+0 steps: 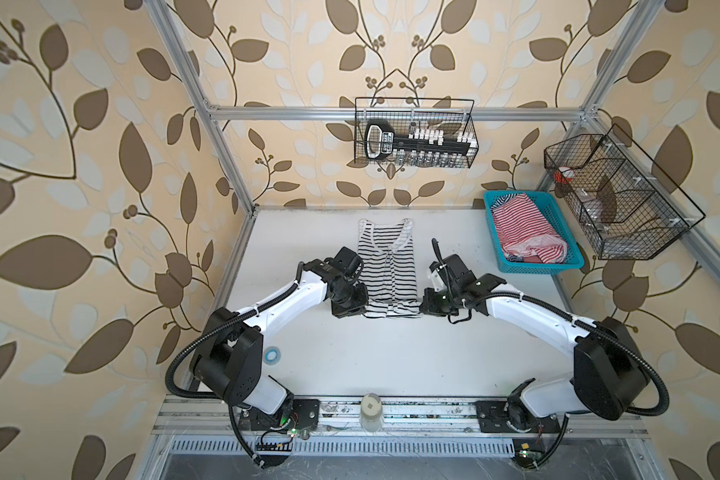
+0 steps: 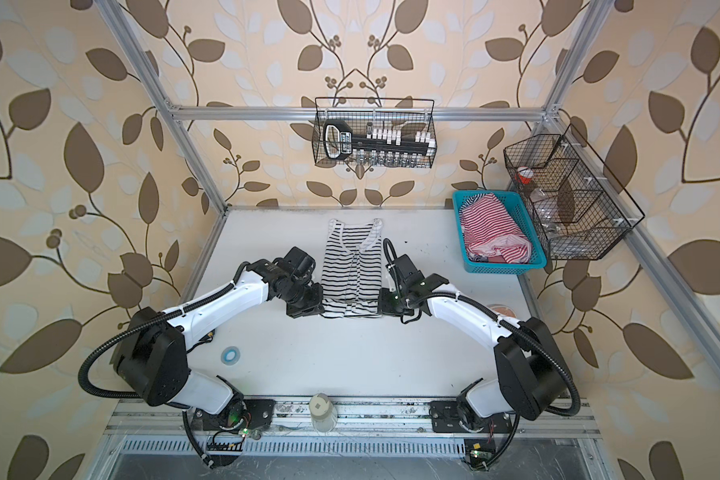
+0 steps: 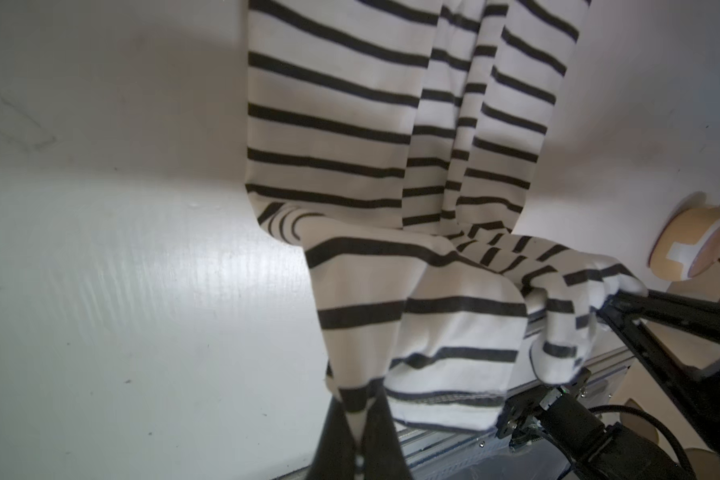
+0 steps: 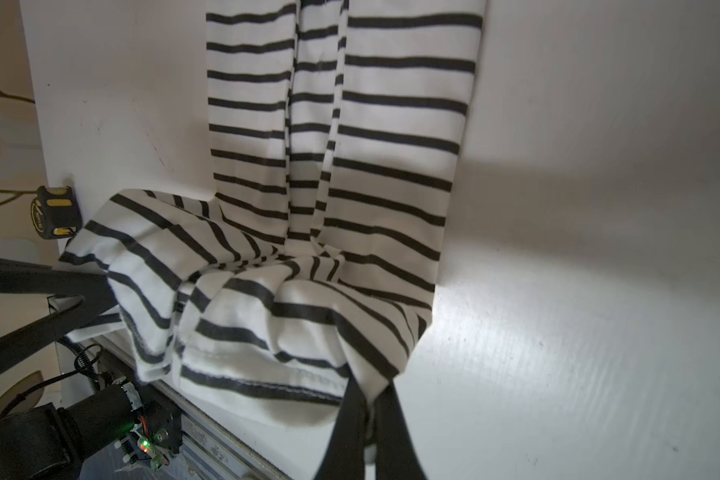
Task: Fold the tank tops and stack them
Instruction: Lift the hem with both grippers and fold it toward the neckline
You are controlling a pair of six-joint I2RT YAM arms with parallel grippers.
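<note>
Black-striped tank top (image 1: 387,266) lies lengthwise mid-table (image 1: 391,357), sides folded in. Left gripper (image 3: 360,409) clamped on one hem corner, right gripper (image 4: 368,409) clamped on other, hem lifted and bunched between them. Red-striped tank top (image 1: 524,230) crumpled in teal basket (image 1: 574,259), back right corner.

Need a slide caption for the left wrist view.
Left pincer shut on a hem corner of the black-striped tank top, lifted off the white table; right pincer holds the other corner.

Top views high, looking down; wrist views close, sharing black-striped top (image 3: 329,124).
</note>
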